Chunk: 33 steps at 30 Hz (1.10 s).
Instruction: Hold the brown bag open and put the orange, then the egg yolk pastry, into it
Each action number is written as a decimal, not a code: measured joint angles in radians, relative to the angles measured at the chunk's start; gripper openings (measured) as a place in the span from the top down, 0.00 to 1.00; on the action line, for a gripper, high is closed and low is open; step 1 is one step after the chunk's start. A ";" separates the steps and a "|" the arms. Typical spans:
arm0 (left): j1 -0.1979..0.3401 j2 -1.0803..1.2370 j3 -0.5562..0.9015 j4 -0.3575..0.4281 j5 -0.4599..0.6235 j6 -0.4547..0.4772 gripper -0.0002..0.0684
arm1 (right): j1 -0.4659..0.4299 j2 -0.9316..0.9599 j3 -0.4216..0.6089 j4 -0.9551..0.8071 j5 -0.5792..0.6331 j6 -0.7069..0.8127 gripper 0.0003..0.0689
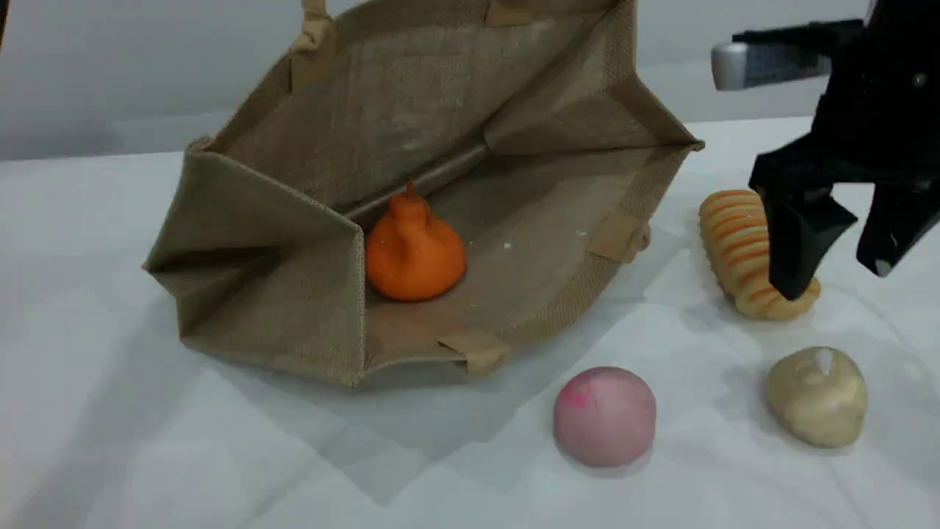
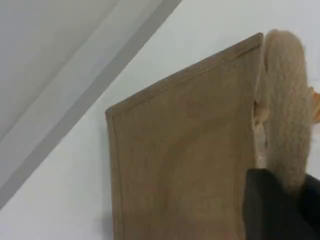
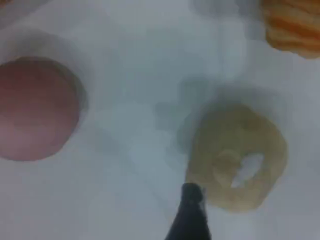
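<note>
The brown bag [image 1: 455,147] lies on its side with its mouth propped open toward the camera, and the orange [image 1: 415,250] rests inside on the lower wall. In the left wrist view my left gripper [image 2: 280,210] is shut on the bag's pale rope handle [image 2: 285,100], beside the bag's outer wall [image 2: 185,160]; this gripper is out of the scene view. The egg yolk pastry [image 1: 816,397] sits on the table at front right. My right gripper [image 1: 837,279] hangs open above and behind it, empty. One dark fingertip [image 3: 192,210] shows just beside the pastry [image 3: 235,155].
A smooth pink ball [image 1: 604,416] sits left of the pastry, also seen in the right wrist view as the pink ball [image 3: 35,107]. A long orange-striped bread roll [image 1: 742,250] lies behind the pastry, partly behind my right fingers. White cloth covers the table [image 1: 147,411].
</note>
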 joint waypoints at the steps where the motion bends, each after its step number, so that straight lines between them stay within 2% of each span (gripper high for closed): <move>1: 0.000 0.000 0.000 0.000 0.000 0.000 0.85 | 0.000 0.006 0.005 0.000 0.000 0.000 0.23; 19: 0.000 0.000 0.000 0.000 0.000 0.000 0.85 | 0.001 0.184 0.025 -0.007 -0.087 0.006 0.23; 23: 0.000 0.000 0.000 -0.001 0.000 0.002 0.85 | 0.001 0.202 0.025 -0.008 -0.086 0.006 0.27; 25: 0.000 0.000 0.000 -0.001 0.000 0.002 0.85 | 0.001 0.203 0.025 -0.008 -0.081 0.006 0.31; 28: 0.000 0.000 0.000 -0.001 0.000 0.002 0.85 | 0.001 0.203 0.025 -0.008 -0.073 0.006 0.43; 33: 0.000 0.000 0.000 -0.001 0.000 0.002 0.85 | 0.001 0.203 0.025 -0.019 -0.050 0.005 0.73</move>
